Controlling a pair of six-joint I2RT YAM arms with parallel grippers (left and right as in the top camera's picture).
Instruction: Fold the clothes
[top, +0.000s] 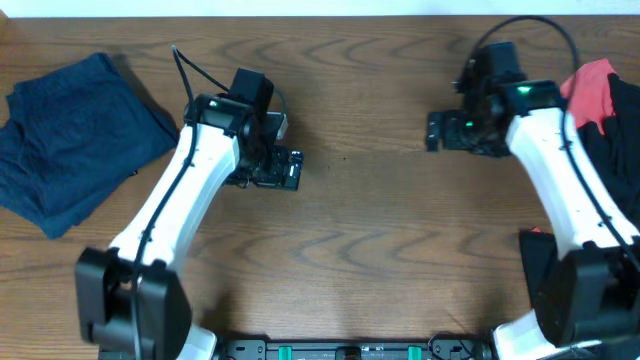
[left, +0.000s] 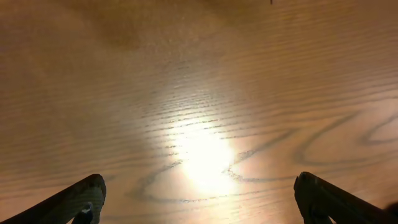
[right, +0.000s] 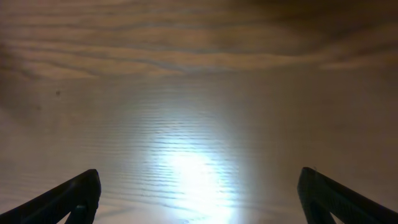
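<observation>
Black fingers (left: 78, 200) of the left gripper (left: 199, 196) stand wide apart at the lower corners of the left wrist view, with only wood grain and a bright glare between them, and they hold nothing. The right gripper (right: 199, 194) looks the same in its own wrist view: its two dark fingertips (right: 339, 198) sit far apart at the bottom corners, jaws spread over a pale glare patch on the wooden table (top: 360, 235). From overhead, the left gripper hangs over the table left of centre, pointing toward the middle. The right gripper hangs right of centre, pointing back toward it, and the two are well apart with brown wood between them. Each white arm carries a small green light near the wrist. The left arm (top: 185, 190) reaches up from the lower left and the right arm (top: 560, 170) from the lower right. The navy-blue shorts (top: 75, 140) lie creased and loosely spread at the far left edge of the table, well apart from the left gripper and touched by neither arm. At the right edge a red piece (top: 592, 85) lies against a black piece (top: 620, 125), both partly hidden by the right arm, and which one lies on top cannot be told. More black fabric (top: 540, 265) shows at the lower right, beside that arm's base.
</observation>
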